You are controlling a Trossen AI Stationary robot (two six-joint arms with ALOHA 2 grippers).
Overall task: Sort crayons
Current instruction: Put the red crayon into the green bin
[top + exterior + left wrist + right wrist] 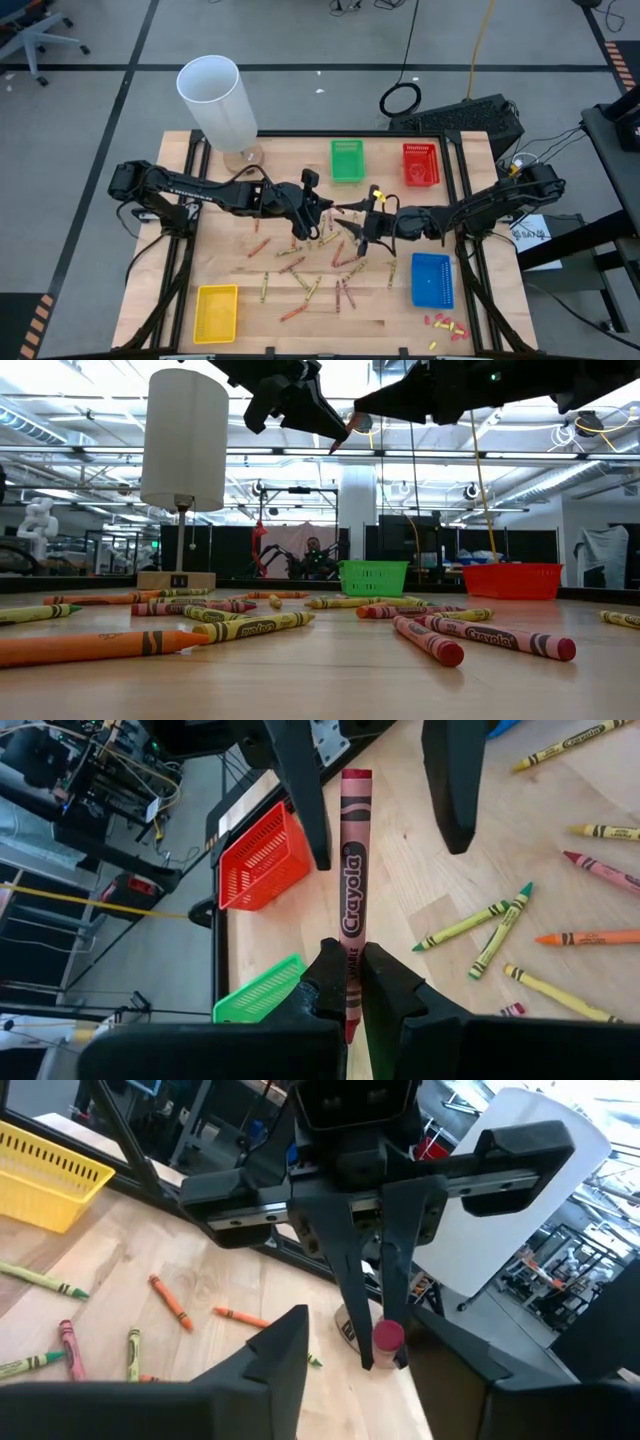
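red crayon [352, 890] reading "crayola" sits pinched in left tool [346, 982].

Robotics lab: exposed ceiling w/ strip lights [60, 410], another robot [38, 520] in bkgd.

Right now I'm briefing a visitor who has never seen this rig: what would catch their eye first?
Mid-table and raised off it, the left gripper is shut on a red crayon, holding it out between the open fingers of the right gripper, which faces it. Below them, loose crayons lie scattered over the wooden table. A tall white cylinder stands at the far left corner, and green, red, blue and yellow baskets ring the pile.
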